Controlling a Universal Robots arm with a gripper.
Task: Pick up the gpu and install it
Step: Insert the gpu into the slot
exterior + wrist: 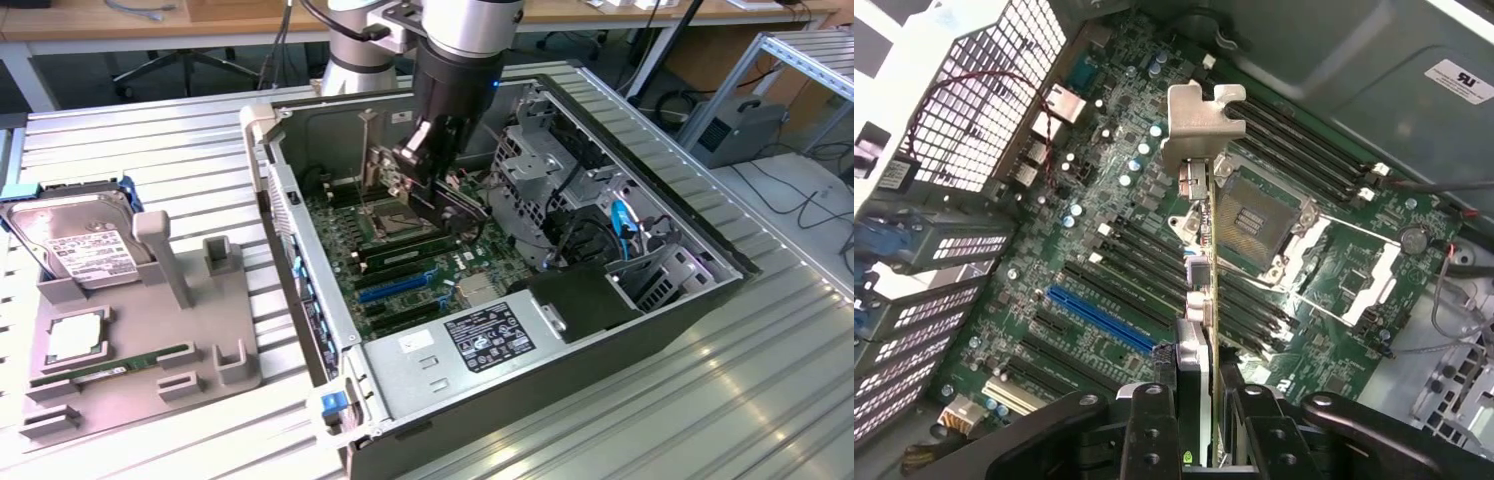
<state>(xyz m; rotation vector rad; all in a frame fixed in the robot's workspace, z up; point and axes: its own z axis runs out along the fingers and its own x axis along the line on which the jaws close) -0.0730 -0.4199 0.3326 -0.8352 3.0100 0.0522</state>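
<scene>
In the exterior view the arm (461, 40) is cut off at 12 o'clock, and the gpu (384, 165) is partly hidden by the claw (411, 180). The label print on the hard drive (80, 245) at 9 o'clock cannot be read.

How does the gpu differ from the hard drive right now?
The gpu is clamped in the gripper above the motherboard inside the case; the hard drive sits in the grey holder outside it. The gpu hangs on edge; the hard drive lies tilted, label up. The gpu is a thin card with a silver bracket; the hard drive is boxy. Both are rectangular computer parts.
</scene>
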